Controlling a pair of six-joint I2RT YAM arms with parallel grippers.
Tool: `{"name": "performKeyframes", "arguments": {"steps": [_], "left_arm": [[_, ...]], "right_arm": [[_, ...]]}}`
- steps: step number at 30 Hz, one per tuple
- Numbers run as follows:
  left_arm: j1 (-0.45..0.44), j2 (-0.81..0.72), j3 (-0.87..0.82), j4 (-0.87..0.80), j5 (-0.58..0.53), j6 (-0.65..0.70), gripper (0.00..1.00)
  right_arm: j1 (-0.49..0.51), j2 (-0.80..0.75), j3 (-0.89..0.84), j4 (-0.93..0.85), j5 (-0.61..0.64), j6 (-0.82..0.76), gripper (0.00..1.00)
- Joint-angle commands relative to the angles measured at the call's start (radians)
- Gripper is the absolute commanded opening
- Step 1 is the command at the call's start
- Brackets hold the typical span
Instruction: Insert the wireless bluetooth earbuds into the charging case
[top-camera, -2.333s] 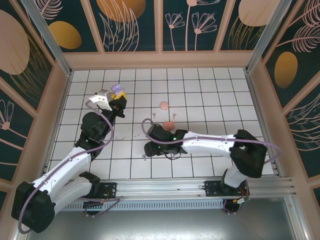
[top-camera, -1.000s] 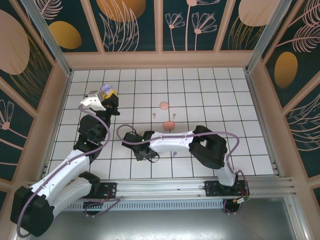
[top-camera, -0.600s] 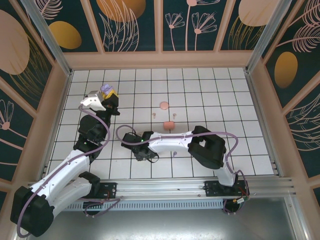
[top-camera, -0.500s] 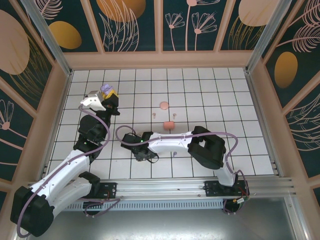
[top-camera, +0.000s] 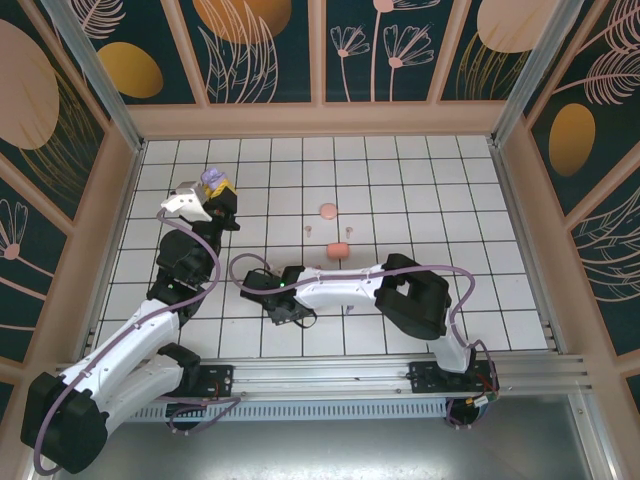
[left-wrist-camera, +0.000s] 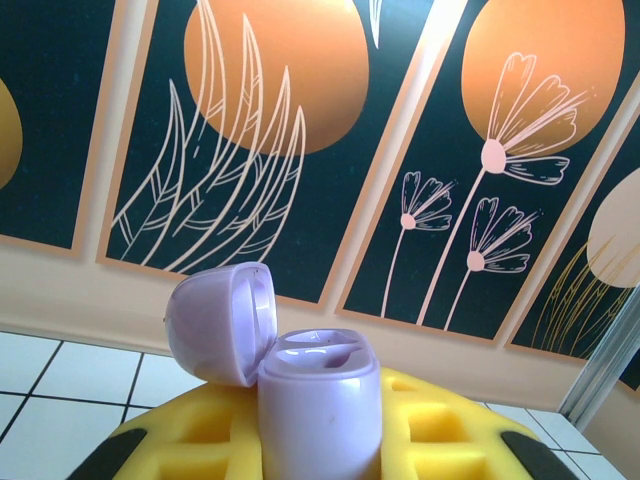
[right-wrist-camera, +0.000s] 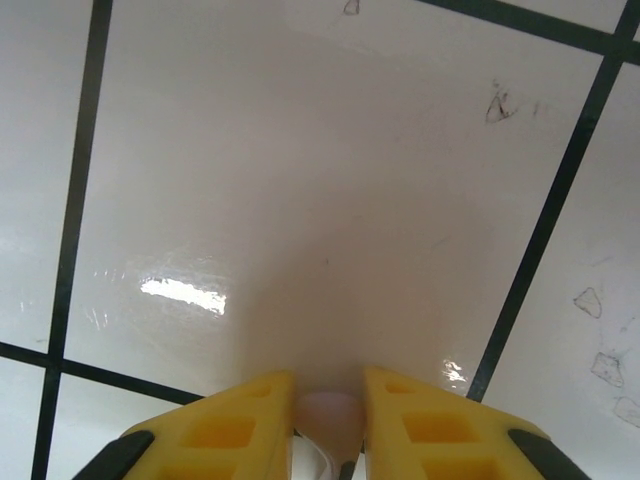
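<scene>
While your left gripper (top-camera: 217, 196) is clamped tight on the lilac case (left-wrist-camera: 320, 405), you're at the pick step w/ the other arm: the right gripper (right-wrist-camera: 327, 440) is down at the tile floor (right-wrist-camera: 300, 150), jaws narrowed to about a bud's width, and a pale earbud (right-wrist-camera: 330, 410) sits right between the yellow pads (right-wrist-camera: 245, 425), touching both as far as the wrist cam shows. Colour's hard to call, pink or lilac, and its stem is hidden under the pads. The case stands upright above the left pads, lid (left-wrist-camera: 220, 320) flipped open to the left side, and two wells (left-wrist-camera: 315, 350) face up; they look empty, tho the angle's shallow. Nothing's seated yet, so I'd call the task early. Next move, imo: confirm the pinch is firm, lift straight up off the floor, then bring the bud across to the case and line it up over a well before lowering. Needs a gentle squeeze, since a bud that small could squirt out from between the pads, and you'll prob need to sort stem orientation before it'll drop in.
</scene>
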Motion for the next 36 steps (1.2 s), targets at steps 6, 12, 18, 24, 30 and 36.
{"name": "performKeyframes", "arguments": {"steps": [6,12,18,24,30,36], "left_arm": [[0.001,-0.002,0.003,0.043,0.052,0.003,0.00],[0.000,-0.004,-0.009,0.076,0.147,0.017,0.00],[0.001,-0.001,-0.036,0.154,0.298,0.056,0.00],[0.000,0.039,-0.052,0.228,0.487,0.118,0.00],[-0.001,0.115,-0.068,0.322,0.621,0.150,0.00],[-0.017,0.191,-0.116,0.506,0.626,0.230,0.00]], "right_arm": [[-0.002,-0.089,-0.025,-0.037,0.070,0.019,0.22],[-0.060,-0.247,-0.079,-0.043,0.129,-0.001,0.22],[-0.153,-0.411,-0.075,-0.057,0.193,-0.082,0.22],[-0.269,-0.556,-0.012,-0.020,0.204,-0.233,0.22],[-0.333,-0.591,0.122,0.018,0.197,-0.389,0.23],[-0.336,-0.590,0.205,0.104,0.148,-0.529,0.23]]}}
